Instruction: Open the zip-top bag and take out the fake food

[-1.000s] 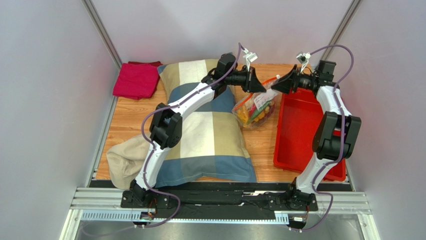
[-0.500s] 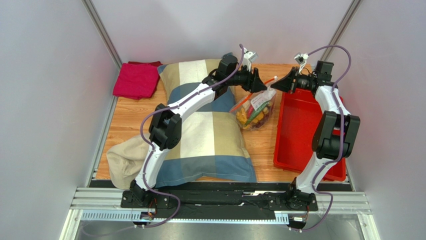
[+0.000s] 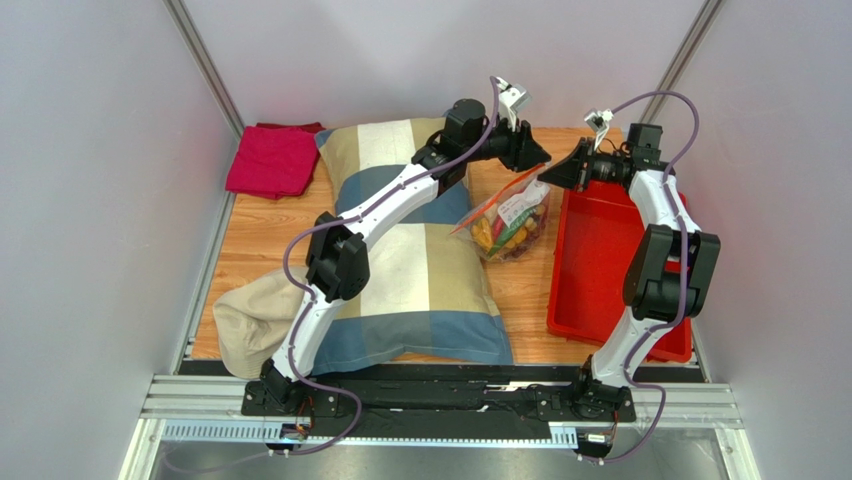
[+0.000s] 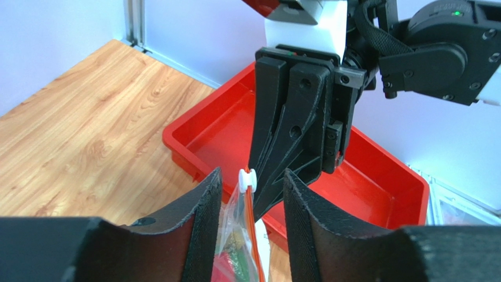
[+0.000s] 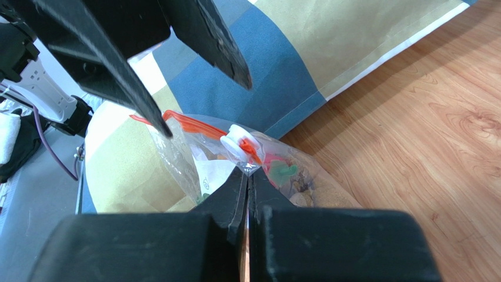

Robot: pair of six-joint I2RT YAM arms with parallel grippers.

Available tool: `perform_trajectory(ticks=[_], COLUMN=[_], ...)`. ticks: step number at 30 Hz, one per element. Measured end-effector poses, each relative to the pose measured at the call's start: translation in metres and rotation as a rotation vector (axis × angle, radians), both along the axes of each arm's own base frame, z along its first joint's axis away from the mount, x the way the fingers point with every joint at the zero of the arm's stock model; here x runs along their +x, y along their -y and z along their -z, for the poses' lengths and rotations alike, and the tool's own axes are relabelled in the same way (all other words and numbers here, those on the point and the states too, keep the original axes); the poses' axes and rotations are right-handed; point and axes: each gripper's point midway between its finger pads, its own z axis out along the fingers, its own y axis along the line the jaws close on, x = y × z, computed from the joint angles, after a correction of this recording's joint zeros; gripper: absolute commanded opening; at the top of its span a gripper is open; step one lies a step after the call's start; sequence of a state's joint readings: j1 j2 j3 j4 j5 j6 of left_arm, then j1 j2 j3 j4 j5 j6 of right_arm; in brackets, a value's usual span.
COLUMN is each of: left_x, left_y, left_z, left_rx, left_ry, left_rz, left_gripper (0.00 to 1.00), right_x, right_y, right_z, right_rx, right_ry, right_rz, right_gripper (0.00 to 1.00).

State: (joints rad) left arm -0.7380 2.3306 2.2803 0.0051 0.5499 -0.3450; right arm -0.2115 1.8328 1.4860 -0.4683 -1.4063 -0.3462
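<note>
— Where is the zip-top bag point(image 3: 512, 210)?
— It hangs over the wooden worktop point(image 3: 262, 235), in the gap between the checked pillow point(image 3: 410, 270) and the red tray point(image 3: 600, 270), with its top corner raised. The fake food point(image 3: 497, 232) is inside it, yellow, orange and green pieces bunched low in the bag.
— And the zip?
— The red-orange strip point(image 5: 194, 124) runs up to a white slider point(image 5: 240, 141) at the raised corner.
— What holds the bag there?
— The right pincer point(image 5: 248, 174) has its fingers pressed together on the clear edge just under the slider. The left pincer point(image 4: 250, 179) is spread, with one finger on either side of the slider. Whether it touches the plastic cannot be told.
— Anything else nearby?
— A folded red cloth point(image 3: 272, 160) lies at the far left corner of the worktop.
</note>
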Motion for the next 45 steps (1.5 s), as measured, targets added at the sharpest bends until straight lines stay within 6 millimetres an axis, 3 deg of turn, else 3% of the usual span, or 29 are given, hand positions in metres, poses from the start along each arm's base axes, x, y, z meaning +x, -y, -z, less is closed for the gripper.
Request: perform_trajectory(ticks=[13,20,27,28,29,30,34,40,45], left_x=[0.0,-0.001,-0.004,-0.004,-0.004,-0.004,-0.006,-0.008,-0.012], left_y=[0.008,0.009,0.011,0.011,0.011,0.011,0.011,0.011,0.012], left_z=[0.022,0.02,0.019,0.02,0.022,0.024,0.027,0.028,0.027], left_rx=[0.027,0.015,0.006,0.005,0.006,0.008,0.01,0.008,0.001], left_ry=[-0.012,-0.009,-0.008,-0.008,-0.012,-0.016,-0.033,-0.047,-0.067], left_rz=[0.011,0.019,0.035,0.036,0.036,0.036,0.044,0.054,0.071], left_gripper=[0.31,0.0,0.0,0.03,0.19,0.26,0.33,0.26,0.09], right_x=[-0.006,-0.009,-0.01,-0.01,-0.011,-0.011,-0.012,-0.013,-0.014], right_y=[-0.001,-0.002,-0.001,-0.001,-0.001,-0.002,-0.002,-0.002,-0.003], right_z=[-0.003,-0.006,-0.006,-0.007,-0.007,-0.008,-0.008,-0.009,-0.01], right_rx=[0.001,-0.005,-0.015,-0.017,-0.018,-0.019,-0.019,-0.017,-0.016], right_ry=[-0.011,0.003,-0.013,-0.012,-0.013,-0.014,-0.016,-0.016,-0.019], right_rz=[-0.005,-0.007,0.006,0.007,0.008,0.009,0.009,0.007,0.007], right_gripper=[0.0,0.0,0.0,0.0,0.0,0.0,0.0,0.0,0.0])
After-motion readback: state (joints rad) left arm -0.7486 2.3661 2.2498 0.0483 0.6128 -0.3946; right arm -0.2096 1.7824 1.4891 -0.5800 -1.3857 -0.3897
